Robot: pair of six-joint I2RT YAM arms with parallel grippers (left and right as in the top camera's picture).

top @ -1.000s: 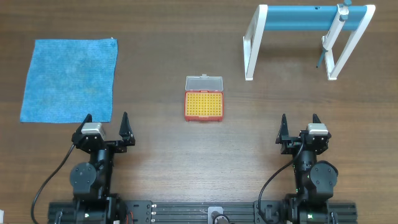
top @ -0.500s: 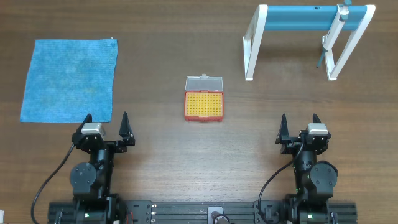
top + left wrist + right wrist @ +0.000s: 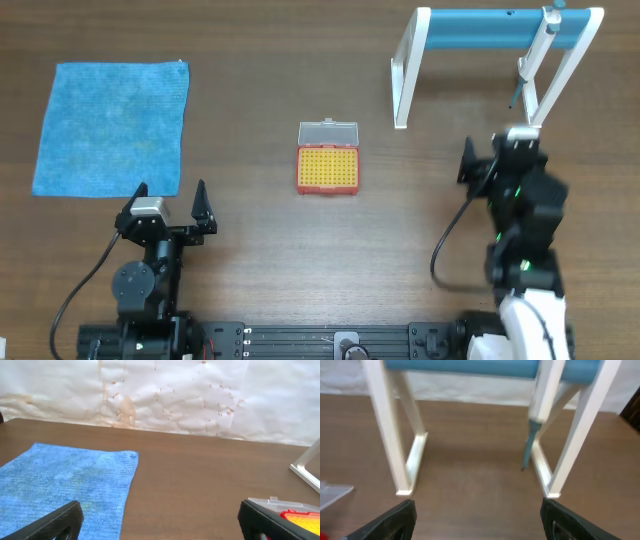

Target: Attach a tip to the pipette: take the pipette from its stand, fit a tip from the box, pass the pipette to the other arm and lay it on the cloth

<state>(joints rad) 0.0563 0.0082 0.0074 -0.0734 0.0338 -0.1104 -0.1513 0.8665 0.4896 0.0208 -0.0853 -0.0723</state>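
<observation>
The white pipette [image 3: 530, 62] with a teal lower end hangs on the right side of the white stand [image 3: 405, 75] under its blue bar, at the back right. In the right wrist view the pipette [image 3: 539, 420] hangs ahead, right of centre, some way off. My right gripper [image 3: 500, 152] is open just in front of the stand, with nothing between its fingers [image 3: 395, 521]. The orange tip box [image 3: 328, 168], its clear lid folded back, sits mid-table. My left gripper [image 3: 170, 198] is open near the cloth's front corner. The blue cloth [image 3: 110, 130] lies flat at the back left.
The stand's legs [image 3: 390, 435] rise on either side of the right gripper's line of sight. A white papered wall [image 3: 165, 395] closes off the table's far edge. Bare wood lies between the cloth [image 3: 65, 490] and the tip box [image 3: 292, 515].
The right arm has risen from its rest pose and moved forward up the table toward the stand. The left arm, cloth, tip box and pipette have not moved.
</observation>
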